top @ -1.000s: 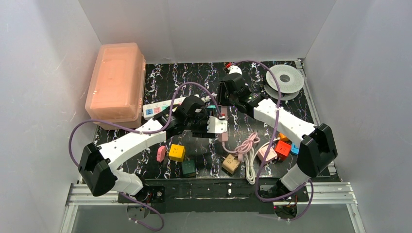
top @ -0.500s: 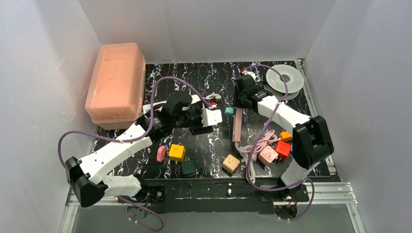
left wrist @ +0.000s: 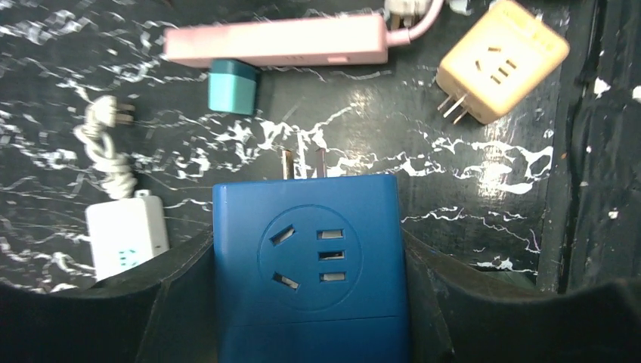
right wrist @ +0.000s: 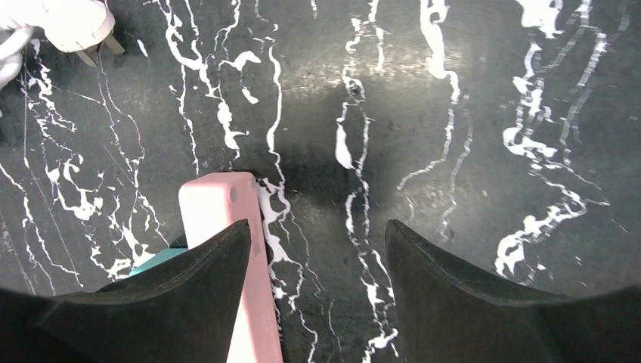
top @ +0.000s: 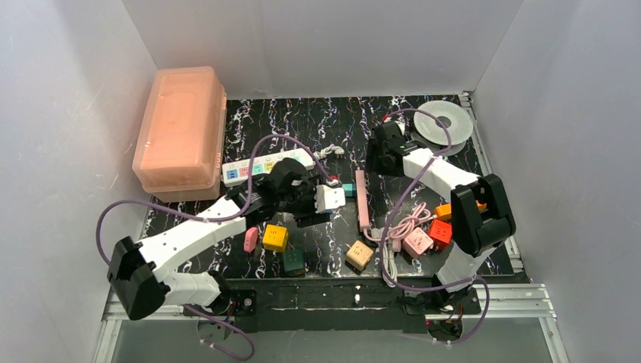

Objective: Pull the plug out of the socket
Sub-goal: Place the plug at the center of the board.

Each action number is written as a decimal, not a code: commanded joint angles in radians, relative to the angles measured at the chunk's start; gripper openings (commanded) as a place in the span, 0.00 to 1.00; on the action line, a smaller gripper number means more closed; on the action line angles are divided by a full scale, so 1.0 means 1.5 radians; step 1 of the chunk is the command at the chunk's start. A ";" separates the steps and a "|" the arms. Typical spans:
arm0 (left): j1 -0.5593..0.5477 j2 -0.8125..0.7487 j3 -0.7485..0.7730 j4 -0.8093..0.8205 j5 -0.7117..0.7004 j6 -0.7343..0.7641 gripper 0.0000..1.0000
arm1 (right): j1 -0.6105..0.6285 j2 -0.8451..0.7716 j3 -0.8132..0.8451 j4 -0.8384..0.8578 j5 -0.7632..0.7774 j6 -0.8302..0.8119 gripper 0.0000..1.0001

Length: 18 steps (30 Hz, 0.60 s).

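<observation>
My left gripper is shut on a blue cube plug, its two prongs pointing out well above the mat; both fingers press its sides. The socket, a white power strip with pastel outlets, lies behind the left arm, and its white end shows in the left wrist view. My right gripper is open and empty over the mat, beside the far end of a slim pink bar.
The pink bar lies on the mat with a teal plug at its side. A pink lidded box stands at the left and a tape reel at the back right. Yellow, green, tan and red cubes lie along the front.
The right gripper swung right with the pink bar, then let it go; the bar now lies on the mat. The left gripper drew back towards me with the blue plug.
</observation>
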 commanded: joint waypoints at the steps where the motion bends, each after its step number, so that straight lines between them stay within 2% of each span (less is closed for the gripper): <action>1: 0.003 0.047 -0.027 0.069 0.032 0.024 0.00 | -0.009 -0.091 -0.005 -0.010 0.022 0.009 0.74; 7: 0.009 0.174 -0.016 0.098 0.093 0.039 0.00 | -0.017 -0.200 -0.030 -0.012 0.013 0.022 0.74; 12: 0.006 0.224 -0.042 0.125 0.134 0.055 0.00 | -0.023 -0.281 -0.066 0.002 -0.010 0.040 0.74; 18: 0.004 0.257 -0.080 0.164 0.158 0.099 0.00 | -0.025 -0.330 -0.096 0.010 -0.027 0.034 0.75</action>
